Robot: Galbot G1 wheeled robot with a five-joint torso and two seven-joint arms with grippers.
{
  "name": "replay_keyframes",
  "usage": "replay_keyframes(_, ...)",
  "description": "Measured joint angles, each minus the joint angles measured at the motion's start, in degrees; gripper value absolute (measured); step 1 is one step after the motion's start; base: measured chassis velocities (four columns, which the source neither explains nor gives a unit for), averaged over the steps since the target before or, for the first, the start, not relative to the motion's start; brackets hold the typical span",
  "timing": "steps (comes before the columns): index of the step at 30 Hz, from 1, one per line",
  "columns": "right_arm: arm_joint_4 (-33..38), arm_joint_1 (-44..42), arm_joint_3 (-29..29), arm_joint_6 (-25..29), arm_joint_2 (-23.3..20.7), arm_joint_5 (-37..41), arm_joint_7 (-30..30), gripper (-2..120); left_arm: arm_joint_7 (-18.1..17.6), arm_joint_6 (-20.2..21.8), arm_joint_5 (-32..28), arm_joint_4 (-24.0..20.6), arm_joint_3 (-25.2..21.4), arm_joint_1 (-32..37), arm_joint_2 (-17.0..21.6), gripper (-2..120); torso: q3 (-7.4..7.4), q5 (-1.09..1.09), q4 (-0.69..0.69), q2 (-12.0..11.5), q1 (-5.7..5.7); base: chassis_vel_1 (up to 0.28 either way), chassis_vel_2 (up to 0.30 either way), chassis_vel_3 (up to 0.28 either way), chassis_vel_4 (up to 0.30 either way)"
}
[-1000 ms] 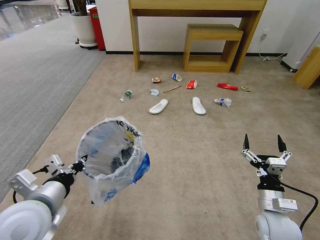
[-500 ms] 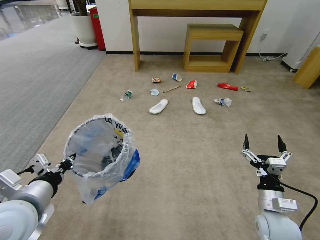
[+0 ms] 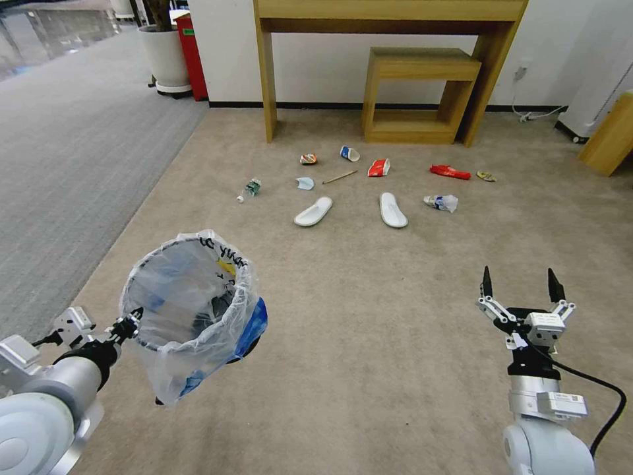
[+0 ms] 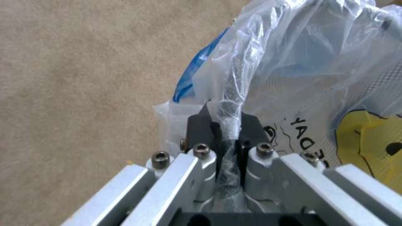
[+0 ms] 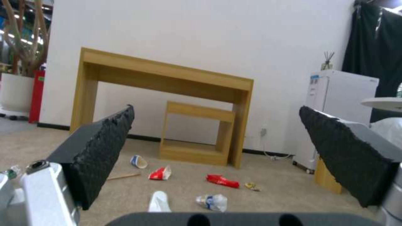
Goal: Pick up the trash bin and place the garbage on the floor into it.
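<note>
Lower left of the head view: left gripper (image 3: 129,324) clamps the rim of the bag-lined round dark trash bin (image 3: 188,300). Keep it level. Lower right: right gripper (image 3: 519,288) spread empty, ready for the white slipper (image 3: 393,210).

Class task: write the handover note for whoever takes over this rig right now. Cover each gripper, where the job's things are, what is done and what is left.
Left gripper: shut on the rim of the trash bin, which hangs off the floor at the robot's front left, bag liner in place.
Right gripper: open, empty, held above the carpet at front right.
Garbage: all on the carpet ahead, before the wooden table: two white slippers, crushed bottle, blue mask, wooden stick, red wrapper.
Done: bin picked up.
Left: every piece of litter goes into the bin.
</note>
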Motion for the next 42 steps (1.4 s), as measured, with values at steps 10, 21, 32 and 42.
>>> replay_keyframes(10, 0.0, 0.1, 0.0, 0.0, -0.1, 0.0, -0.1, 100, 0.1, 0.0, 0.7, 0.6, 0.4, 0.1, 0.1, 2, 0.02, 0.00, 0.01, 0.0, 0.01, -0.239, 0.239, 0.238, -0.231)
replay_keyframes(21, 0.1, 0.1, 0.2, 0.1, -0.4, 0.3, -0.2, 100, 0.2, 0.0, 1.1, 0.6, 0.8, 0.0, 0.0, 2, 0.01, 0.00, 0.00, 0.0, 0.00, -0.332, 0.330, 0.334, -0.326)
replay_keyframes(32, 0.1, 0.1, 0.2, 0.1, -0.3, 0.4, -0.2, 100, 0.3, 0.0, 1.0, 0.4, 0.5, 0.0, -0.2, 2, 0.01, 0.01, 0.00, 0.0, 0.00, -0.363, 0.366, 0.361, -0.361)
replay_keyframes(42, 0.2, 0.0, 0.3, 0.3, -0.3, 0.3, -0.2, 100, 0.4, 0.0, 0.8, 0.0, 0.1, 0.1, -0.3, 2, 0.01, -0.01, 0.01, 0.0, 0.00, -0.352, 0.357, 0.341, -0.349)
